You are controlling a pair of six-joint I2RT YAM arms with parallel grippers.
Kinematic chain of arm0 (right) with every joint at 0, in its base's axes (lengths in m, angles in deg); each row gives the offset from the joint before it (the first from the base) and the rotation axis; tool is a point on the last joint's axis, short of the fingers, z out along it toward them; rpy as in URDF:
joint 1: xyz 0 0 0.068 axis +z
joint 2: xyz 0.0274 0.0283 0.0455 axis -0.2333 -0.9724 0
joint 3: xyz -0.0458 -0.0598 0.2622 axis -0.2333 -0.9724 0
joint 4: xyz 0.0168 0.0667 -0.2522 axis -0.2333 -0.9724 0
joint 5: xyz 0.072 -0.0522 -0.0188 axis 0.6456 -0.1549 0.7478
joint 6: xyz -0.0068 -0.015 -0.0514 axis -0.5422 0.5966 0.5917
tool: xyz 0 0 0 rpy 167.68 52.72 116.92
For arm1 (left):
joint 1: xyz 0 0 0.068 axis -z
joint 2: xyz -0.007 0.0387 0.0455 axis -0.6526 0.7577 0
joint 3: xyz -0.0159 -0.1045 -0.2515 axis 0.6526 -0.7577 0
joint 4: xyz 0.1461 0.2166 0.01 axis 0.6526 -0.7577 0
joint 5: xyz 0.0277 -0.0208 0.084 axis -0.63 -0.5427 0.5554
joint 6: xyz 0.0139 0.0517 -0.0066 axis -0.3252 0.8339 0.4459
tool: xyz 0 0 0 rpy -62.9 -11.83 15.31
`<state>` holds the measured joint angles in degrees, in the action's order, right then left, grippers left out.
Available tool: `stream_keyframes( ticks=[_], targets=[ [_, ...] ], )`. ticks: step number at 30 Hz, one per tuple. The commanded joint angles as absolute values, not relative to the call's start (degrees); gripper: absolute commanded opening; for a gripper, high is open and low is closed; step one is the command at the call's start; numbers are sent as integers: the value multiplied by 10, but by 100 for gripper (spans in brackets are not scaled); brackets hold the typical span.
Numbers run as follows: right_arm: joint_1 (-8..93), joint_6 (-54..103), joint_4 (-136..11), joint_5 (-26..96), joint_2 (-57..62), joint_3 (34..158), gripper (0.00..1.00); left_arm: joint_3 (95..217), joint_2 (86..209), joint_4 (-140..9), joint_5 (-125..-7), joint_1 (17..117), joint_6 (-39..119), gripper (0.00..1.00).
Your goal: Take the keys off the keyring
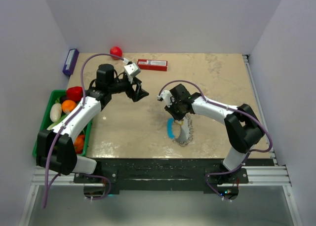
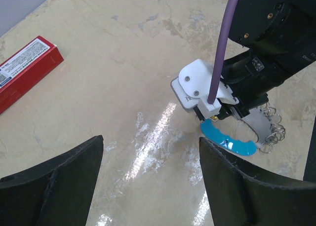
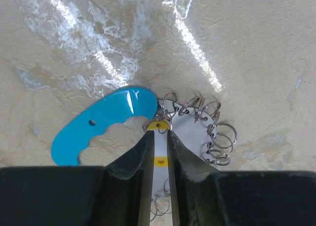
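Brass-yellow metal key point(image 3: 159, 126) sits dead ahead at the tips of the right gripper point(image 3: 159, 135), whose jaws are part open over it. The floppy silvery chain-link keyring with its blue curved segment point(image 3: 94, 132) lies flat on the beige marble table point(image 3: 247, 48), trailing sideways. The left gripper point(image 2: 150, 186) hovers well apart, wide open.

The right jaws are part open over the yellow key point(image 3: 159, 126) beside the blue segment point(image 3: 98, 125) of the keyring point(image 3: 213, 148).
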<state>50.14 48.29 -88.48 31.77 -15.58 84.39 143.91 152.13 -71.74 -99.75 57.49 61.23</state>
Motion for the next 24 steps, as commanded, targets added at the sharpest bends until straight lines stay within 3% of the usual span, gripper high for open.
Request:
stream_keyframes(
  ticks=[1, 12, 24],
  targets=[
    [504, 492, -897, 335, -139, 850, 23, 1447, 1519, -705, -1006, 571, 615, 83],
    [501, 472, -873, 331, -151, 834, 31, 1439, 1513, -701, -1007, 571, 618, 83],
    [490, 465, -864, 337, -169, 834, 29, 1433, 1512, -693, -1010, 571, 616, 83]
  ],
)
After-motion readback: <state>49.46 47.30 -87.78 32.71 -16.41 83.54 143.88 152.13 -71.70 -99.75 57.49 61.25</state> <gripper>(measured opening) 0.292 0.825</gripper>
